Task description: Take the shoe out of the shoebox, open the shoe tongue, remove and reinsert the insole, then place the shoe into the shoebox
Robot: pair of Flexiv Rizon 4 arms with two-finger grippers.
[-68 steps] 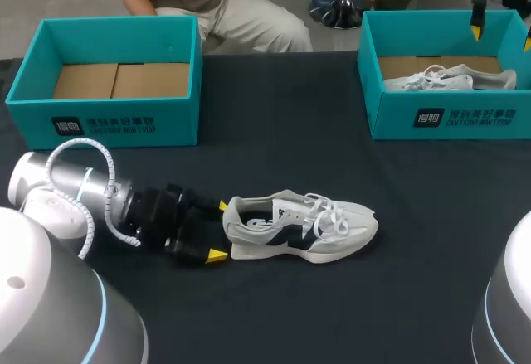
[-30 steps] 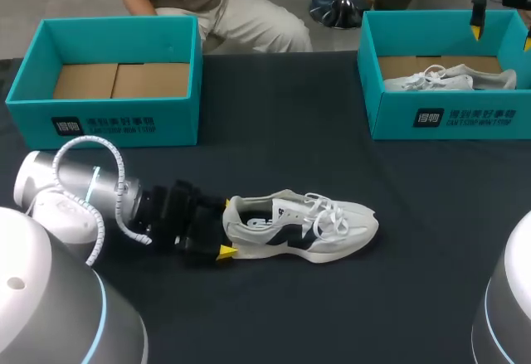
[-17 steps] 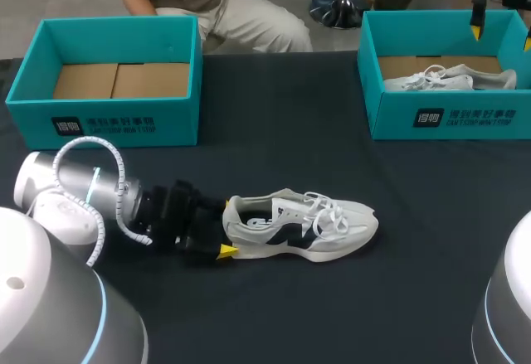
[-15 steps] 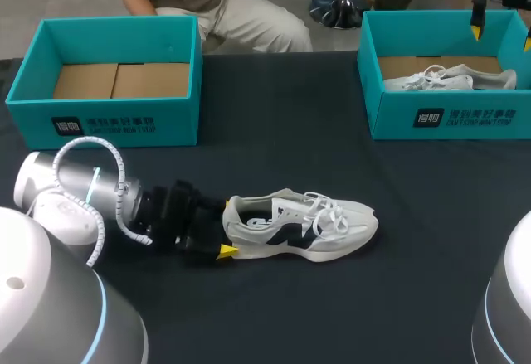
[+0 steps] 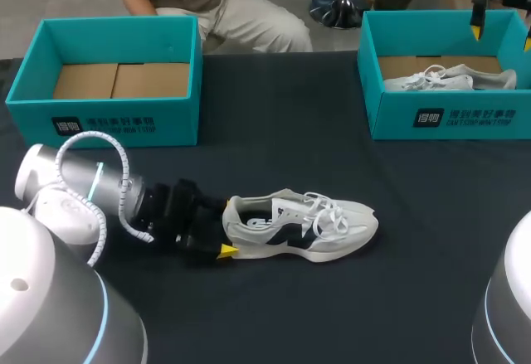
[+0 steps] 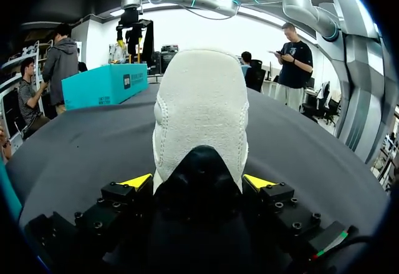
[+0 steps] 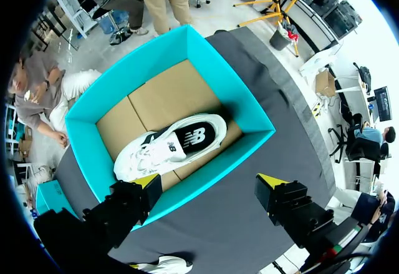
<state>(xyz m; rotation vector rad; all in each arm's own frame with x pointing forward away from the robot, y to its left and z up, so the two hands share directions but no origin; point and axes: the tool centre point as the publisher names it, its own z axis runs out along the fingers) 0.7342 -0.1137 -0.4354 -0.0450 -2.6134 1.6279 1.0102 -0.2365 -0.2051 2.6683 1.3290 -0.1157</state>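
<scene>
A white and grey sneaker [image 5: 303,227] with a dark side mark lies on its sole on the black table [image 5: 282,148], toe to the right. My left gripper [image 5: 224,229] is at its heel, one yellow tip on each side, both against it. The left wrist view shows the heel [image 6: 201,118] filling the gap between the fingers of the left gripper [image 6: 198,181]. My right gripper [image 5: 502,35] hangs open above the right teal shoebox [image 5: 448,119]. A second sneaker [image 7: 165,146] lies in that box [image 7: 246,108], below the right gripper [image 7: 209,183].
An empty teal shoebox [image 5: 108,123] with a cardboard floor stands at the back left. A person sits just beyond the table's far edge behind it, not touching anything.
The left gripper's fingers have closed in on the sneaker's heel and its wrist has shifted slightly. The sneaker and the right arm have not moved.
</scene>
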